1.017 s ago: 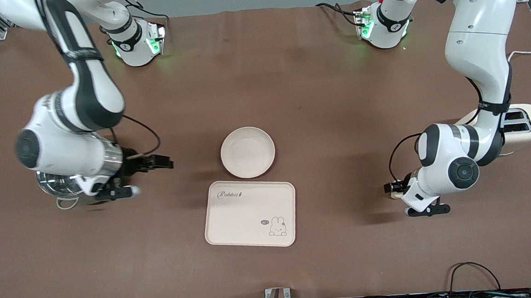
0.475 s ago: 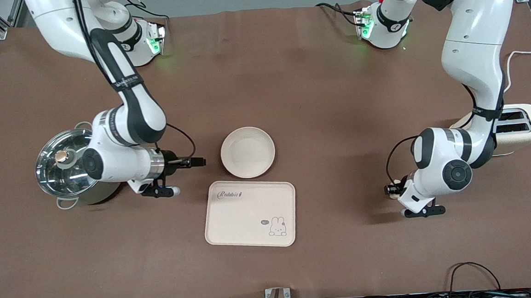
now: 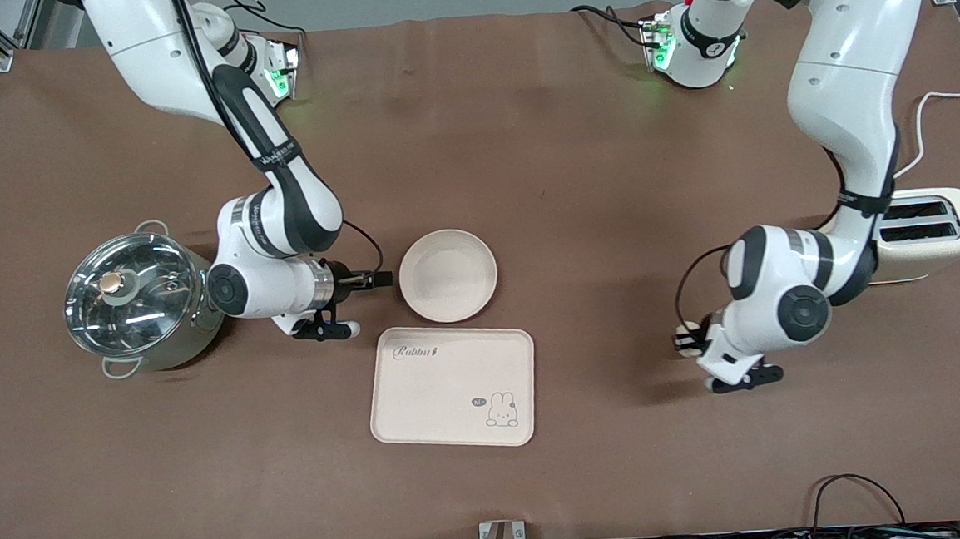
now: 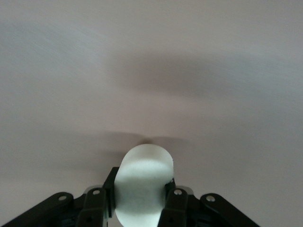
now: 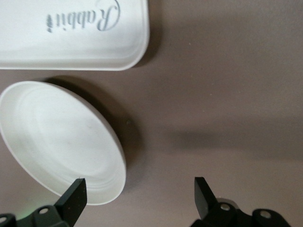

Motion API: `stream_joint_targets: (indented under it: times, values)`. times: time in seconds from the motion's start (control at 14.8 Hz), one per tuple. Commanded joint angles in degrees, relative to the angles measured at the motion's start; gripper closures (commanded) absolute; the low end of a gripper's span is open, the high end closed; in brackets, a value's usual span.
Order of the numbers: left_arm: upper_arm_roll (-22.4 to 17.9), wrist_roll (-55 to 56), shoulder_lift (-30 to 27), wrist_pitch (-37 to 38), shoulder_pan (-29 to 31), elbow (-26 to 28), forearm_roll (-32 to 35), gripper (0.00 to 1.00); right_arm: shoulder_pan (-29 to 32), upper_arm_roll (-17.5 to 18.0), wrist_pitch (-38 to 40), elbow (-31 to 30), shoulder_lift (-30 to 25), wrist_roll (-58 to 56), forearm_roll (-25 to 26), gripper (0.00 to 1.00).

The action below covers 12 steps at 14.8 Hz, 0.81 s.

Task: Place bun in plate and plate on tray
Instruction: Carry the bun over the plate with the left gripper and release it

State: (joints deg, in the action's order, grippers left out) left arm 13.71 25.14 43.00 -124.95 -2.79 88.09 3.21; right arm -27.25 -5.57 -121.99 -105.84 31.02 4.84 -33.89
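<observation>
My left gripper (image 3: 684, 343) is shut on the small cream-white bun (image 3: 687, 329), over the brown table between the tray and the toaster. In the left wrist view the bun (image 4: 142, 182) sits between both fingers. The round cream plate (image 3: 448, 275) lies mid-table, empty. The rectangular Rabbit tray (image 3: 437, 393) lies just nearer to the front camera than the plate, also empty. My right gripper (image 3: 381, 280) is open and empty, low beside the plate's rim on the pot's side. The right wrist view shows the plate (image 5: 57, 137), the tray (image 5: 71, 42) and the spread fingers (image 5: 75, 196).
A steel pot with a glass lid (image 3: 136, 303) stands at the right arm's end of the table. A cream toaster (image 3: 932, 233) stands at the left arm's end, close to the left arm. Cables run along the table's front edge (image 3: 852, 488).
My right arm has swung from over the pot to the plate's rim. My left gripper has shifted a little toward the tray with the bun in it.
</observation>
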Motion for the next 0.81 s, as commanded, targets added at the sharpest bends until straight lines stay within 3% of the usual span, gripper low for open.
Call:
stream_joint_targets:
  times: [0.0,0.14,0.2,0.41,0.54,0.75]
  values:
    - [6.6,10.4,-2.9,2.2,-0.4,0.7,0.6,0.59,-2.8,0.0,-9.6,-6.5,-1.1,0.0,-2.6,0.0]
    - [11.8,20.9,-2.8,2.4,-1.3,0.3,1.0,0.59,-4.7,0.9,-16.1,-10.4,-2.2,-0.2,-7.3,0.0]
    - [12.5,25.5,-2.5,2.3,-3.6,0.0,1.1,0.58,-5.9,1.1,-19.3,-12.7,-3.3,-0.4,-8.8,0.0]
    - [12.5,34.8,-0.9,1.6,-11.2,-1.2,0.6,0.58,-8.1,1.7,-23.9,-15.9,-4.7,-0.7,-9.4,0.01]
    - [12.5,39.9,0.6,-1.4,-14.3,-2.0,0.5,0.57,-8.0,1.7,-23.7,-17.3,-6.1,-1.4,-9.4,0.1]
    - [12.5,45.8,2.6,-6.5,-17.9,-2.0,0.4,0.54,-7.2,1.8,-23.6,-20.5,-8.4,-5.0,-9.5,0.16]
